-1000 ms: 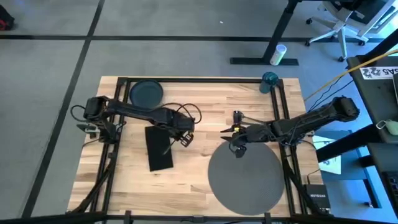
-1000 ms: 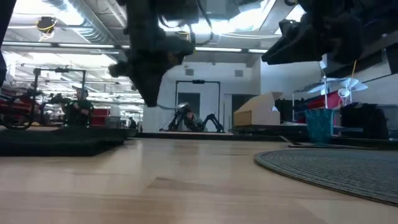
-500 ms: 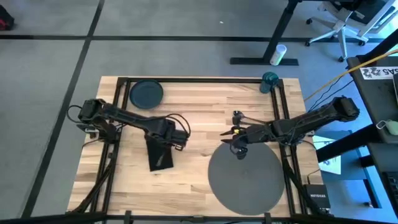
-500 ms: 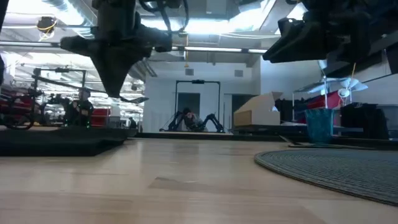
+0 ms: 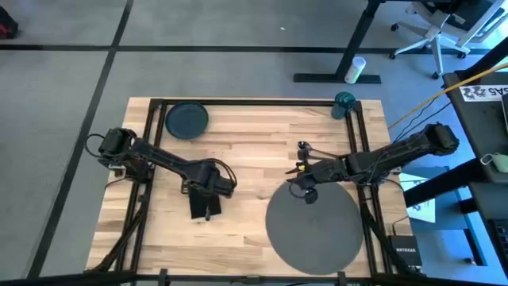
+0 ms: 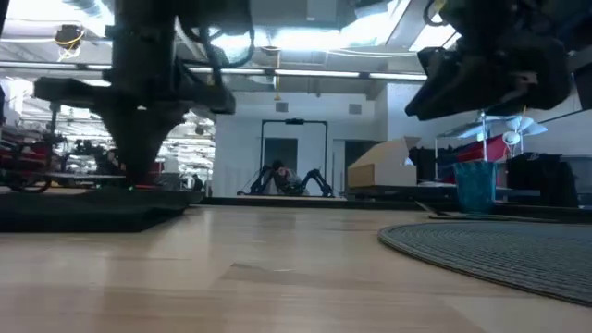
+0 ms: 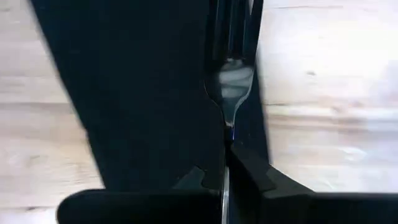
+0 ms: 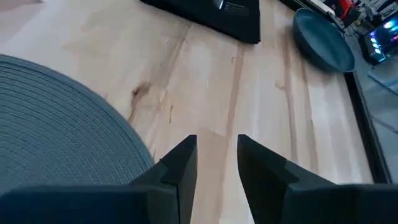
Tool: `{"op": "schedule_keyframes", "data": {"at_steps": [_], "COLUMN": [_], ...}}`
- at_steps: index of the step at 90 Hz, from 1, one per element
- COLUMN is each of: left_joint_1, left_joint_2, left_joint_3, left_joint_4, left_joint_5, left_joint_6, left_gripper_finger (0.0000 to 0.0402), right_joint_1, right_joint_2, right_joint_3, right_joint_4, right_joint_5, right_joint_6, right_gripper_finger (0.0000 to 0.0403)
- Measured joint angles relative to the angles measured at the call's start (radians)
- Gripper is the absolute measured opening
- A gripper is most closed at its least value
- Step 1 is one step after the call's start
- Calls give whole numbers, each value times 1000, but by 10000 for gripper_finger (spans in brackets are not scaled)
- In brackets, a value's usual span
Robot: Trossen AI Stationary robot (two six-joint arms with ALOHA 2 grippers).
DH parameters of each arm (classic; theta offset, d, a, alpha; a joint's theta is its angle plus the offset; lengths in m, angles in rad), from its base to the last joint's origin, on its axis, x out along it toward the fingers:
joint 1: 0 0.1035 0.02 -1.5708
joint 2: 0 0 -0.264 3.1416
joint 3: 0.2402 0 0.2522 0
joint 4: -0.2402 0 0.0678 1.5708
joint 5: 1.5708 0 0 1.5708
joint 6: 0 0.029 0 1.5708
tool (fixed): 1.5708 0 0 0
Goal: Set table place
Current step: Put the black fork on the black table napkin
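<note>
My left gripper [image 5: 208, 197] stands low over the black napkin [image 5: 204, 205], shut on a metal fork [image 7: 233, 87] whose tines point away from it along the napkin. The napkin [image 7: 143, 93] lies flat on the table [image 5: 254, 135]. My right gripper [image 5: 298, 189] hovers at the far left rim of the round grey placemat [image 5: 313, 226], its fingers [image 8: 180, 165] a little apart with nothing between them. The dark plate [image 5: 186, 119] sits at the far left of the table, the teal cup [image 5: 344, 103] at the far right corner. My left gripper pinches the fork's handle just behind its neck [image 7: 227, 138] between its two fingers. The fingers come from above and lie along the fork. The tined end sticks out ahead of them, low over the napkin; whether it touches the cloth I cannot tell.
More cutlery [image 5: 305, 149] lies on the wood just beyond my right gripper. Black rails [image 5: 238, 101] run along the table's edges. Bare wood lies between napkin and placemat [image 8: 56, 124]. The teal cup [image 6: 474, 185] shows in the low view behind the placemat [image 6: 499, 250].
My left gripper has carried the fork from the table's middle toward its left and near edges and gone down, ending low over the napkin. My right gripper has kept its place at the placemat's rim.
</note>
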Motion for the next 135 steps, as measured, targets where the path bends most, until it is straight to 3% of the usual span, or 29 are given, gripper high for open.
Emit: {"op": "schedule_keyframes", "data": {"at_steps": [41, 135], "left_joint_1": [62, 53], "left_joint_2": [0, 0], "left_joint_3": [-8, -44], "left_joint_4": [-70, -58], "left_joint_5": [-7, -36], "left_joint_6": [22, 3], "left_gripper_finger": [0, 0], "right_joint_1": [0, 1], "right_joint_2": [0, 0], "right_joint_3": [-1, -1], "right_joint_4": [-11, -55], "right_joint_5": [-34, -36], "right_joint_6": [-24, 28], "right_gripper_finger": [99, 99]}}
